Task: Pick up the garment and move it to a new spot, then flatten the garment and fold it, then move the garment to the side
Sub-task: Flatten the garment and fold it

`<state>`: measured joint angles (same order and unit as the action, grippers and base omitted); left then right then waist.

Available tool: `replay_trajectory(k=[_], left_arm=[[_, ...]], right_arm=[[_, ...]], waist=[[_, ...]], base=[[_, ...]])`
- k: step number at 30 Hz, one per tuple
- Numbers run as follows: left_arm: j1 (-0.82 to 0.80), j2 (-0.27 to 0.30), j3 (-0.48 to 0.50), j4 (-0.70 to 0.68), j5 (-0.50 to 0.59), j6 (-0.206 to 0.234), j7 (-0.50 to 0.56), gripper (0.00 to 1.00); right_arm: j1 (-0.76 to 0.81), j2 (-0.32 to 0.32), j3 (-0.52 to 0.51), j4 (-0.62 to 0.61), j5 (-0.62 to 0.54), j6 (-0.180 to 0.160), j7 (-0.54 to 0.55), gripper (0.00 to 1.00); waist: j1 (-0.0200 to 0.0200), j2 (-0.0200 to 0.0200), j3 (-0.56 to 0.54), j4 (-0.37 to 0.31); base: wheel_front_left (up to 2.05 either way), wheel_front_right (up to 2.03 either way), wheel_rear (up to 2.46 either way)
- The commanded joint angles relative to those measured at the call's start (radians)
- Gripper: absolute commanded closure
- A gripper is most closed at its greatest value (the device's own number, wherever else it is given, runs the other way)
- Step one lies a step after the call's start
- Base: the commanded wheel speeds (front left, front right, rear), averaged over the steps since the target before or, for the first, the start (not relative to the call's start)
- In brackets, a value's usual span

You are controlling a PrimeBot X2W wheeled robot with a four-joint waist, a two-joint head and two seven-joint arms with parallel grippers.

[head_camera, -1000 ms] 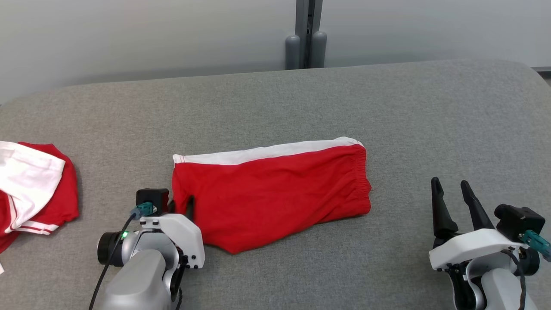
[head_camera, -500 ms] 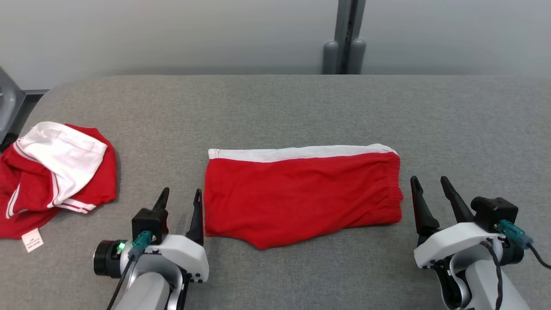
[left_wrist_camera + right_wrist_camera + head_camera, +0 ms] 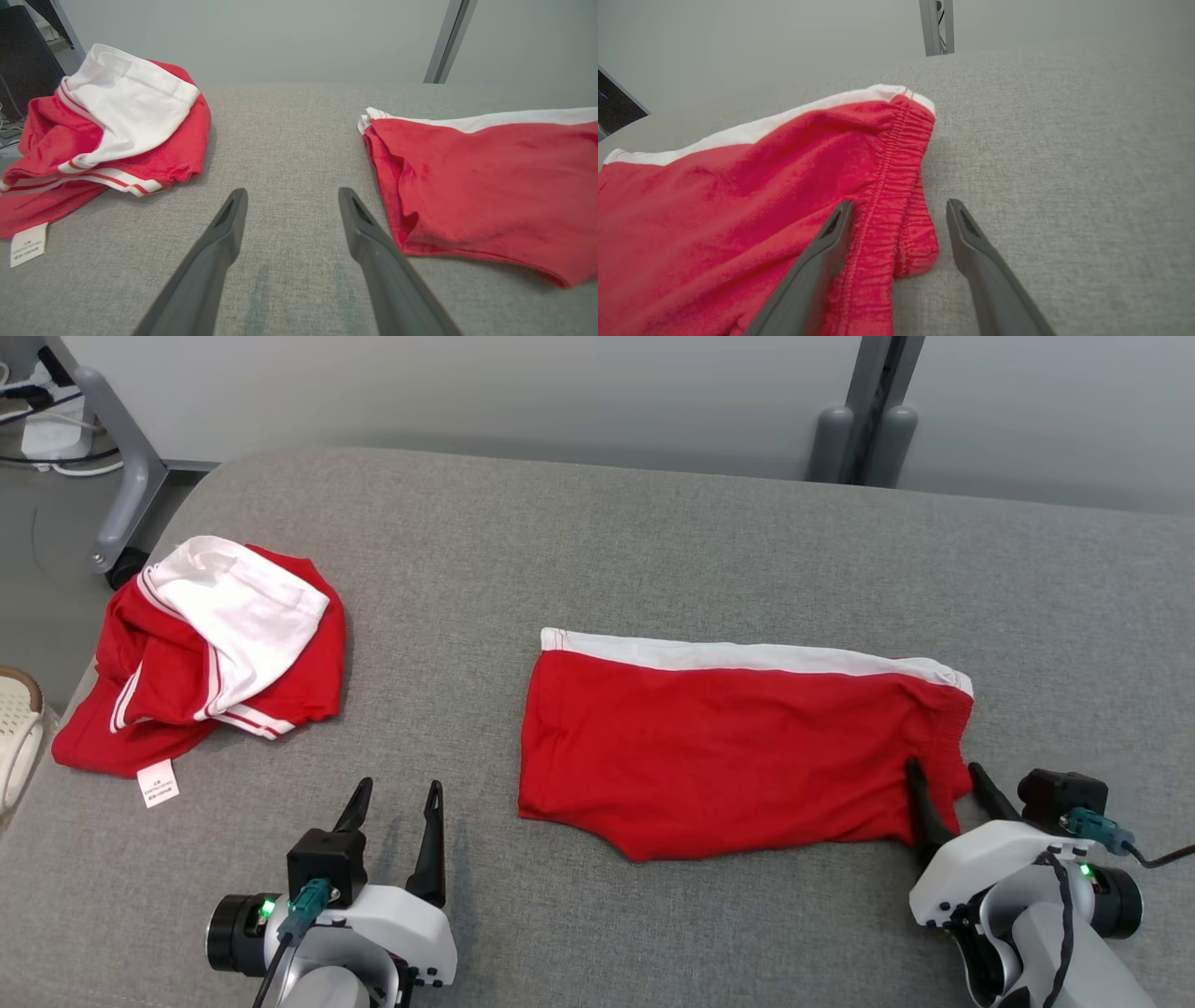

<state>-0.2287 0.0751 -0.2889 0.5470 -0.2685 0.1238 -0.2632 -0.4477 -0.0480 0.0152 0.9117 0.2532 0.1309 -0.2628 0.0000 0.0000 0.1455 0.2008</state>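
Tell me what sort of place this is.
Likely a robot test lab: a grey padded table with a shirt and shorts on it, a bare wall with a metal post, and a wheeled frame with cables at the left.

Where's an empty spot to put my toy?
Bare: the grey strip behind both clothes, and the gap between the crumpled shirt and red shorts, ahead of the left gripper. Crowded: the shorts' right end, at the right gripper.

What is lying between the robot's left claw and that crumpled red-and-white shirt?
Nothing visible. Bare grey cushion separates the open left gripper from the crumpled shirt; the folded red shorts lie off to the gripper's right.
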Motion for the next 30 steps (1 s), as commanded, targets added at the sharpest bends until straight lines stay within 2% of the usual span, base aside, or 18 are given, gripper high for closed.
replay_trajectory(k=[1, 8, 9, 10, 11, 12, 13, 20, 25, 30], left_arm=[[0.008, -0.002, 0.010, -0.001, 0.015, -0.008, -0.002, 0.00], [0.000, -0.014, 0.030, -0.003, 0.039, -0.025, -0.002, 0.00], [0.001, -0.015, 0.032, -0.004, 0.042, -0.027, -0.002, 0.00], [0.001, -0.015, 0.032, -0.004, 0.042, -0.027, -0.002, 0.00], [0.002, -0.016, 0.034, -0.004, 0.043, -0.028, -0.002, 0.00], [0.004, -0.018, 0.034, -0.002, 0.047, -0.031, -0.002, 0.00], [0.006, -0.018, 0.037, 0.000, 0.049, -0.034, -0.002, 0.00], [0.020, -0.022, 0.043, 0.014, 0.059, -0.044, -0.002, 0.00], [0.024, -0.022, 0.043, 0.025, 0.059, -0.051, -0.002, 0.00], [0.029, -0.022, 0.028, 0.032, 0.040, -0.046, -0.002, 0.00]], right_arm=[[-0.019, -0.006, 0.005, 0.040, 0.007, 0.000, 0.007, 0.00], [-0.046, 0.002, 0.084, 0.145, 0.079, 0.000, 0.025, 0.00], [-0.046, 0.004, 0.101, 0.147, 0.097, 0.001, 0.025, 0.24], [-0.046, 0.004, 0.101, 0.147, 0.097, 0.001, 0.025, 0.24], [-0.046, 0.005, 0.118, 0.149, 0.109, 0.001, 0.024, 0.56], [-0.047, 0.005, 0.130, 0.150, 0.121, 0.001, 0.022, 0.80], [-0.047, 0.004, 0.139, 0.149, 0.135, 0.001, 0.019, 1.00], [-0.062, -0.033, 0.102, 0.135, 0.164, -0.001, 0.000, 1.00], [-0.074, -0.061, 0.076, 0.078, 0.162, 0.000, -0.003, 1.00], [-0.068, -0.054, 0.119, -0.009, 0.161, 0.000, -0.003, 1.00]], waist=[[0.0000, 0.0000, 0.013, 0.010], [0.0000, 0.0000, 0.034, 0.021], [0.0000, 0.0000, 0.035, 0.021], [0.0000, 0.0000, 0.035, 0.021], [0.0000, 0.0000, 0.036, 0.020], [0.0000, 0.0000, 0.036, 0.018], [0.0000, 0.0000, 0.037, 0.017], [0.0000, 0.0000, 0.026, -0.005], [0.0000, 0.0000, 0.016, -0.028], [0.0000, 0.0000, 0.007, -0.048]], base=[[0.00, 0.00, 0.00], [0.00, 0.00, 0.00], [0.00, 0.00, 0.00], [0.00, 0.00, 0.00], [0.00, 0.00, 0.00], [0.00, 0.00, 0.00], [0.00, 0.00, 0.00], [0.00, 0.00, 0.00], [0.00, 0.00, 0.00], [0.00, 0.00, 0.00]])
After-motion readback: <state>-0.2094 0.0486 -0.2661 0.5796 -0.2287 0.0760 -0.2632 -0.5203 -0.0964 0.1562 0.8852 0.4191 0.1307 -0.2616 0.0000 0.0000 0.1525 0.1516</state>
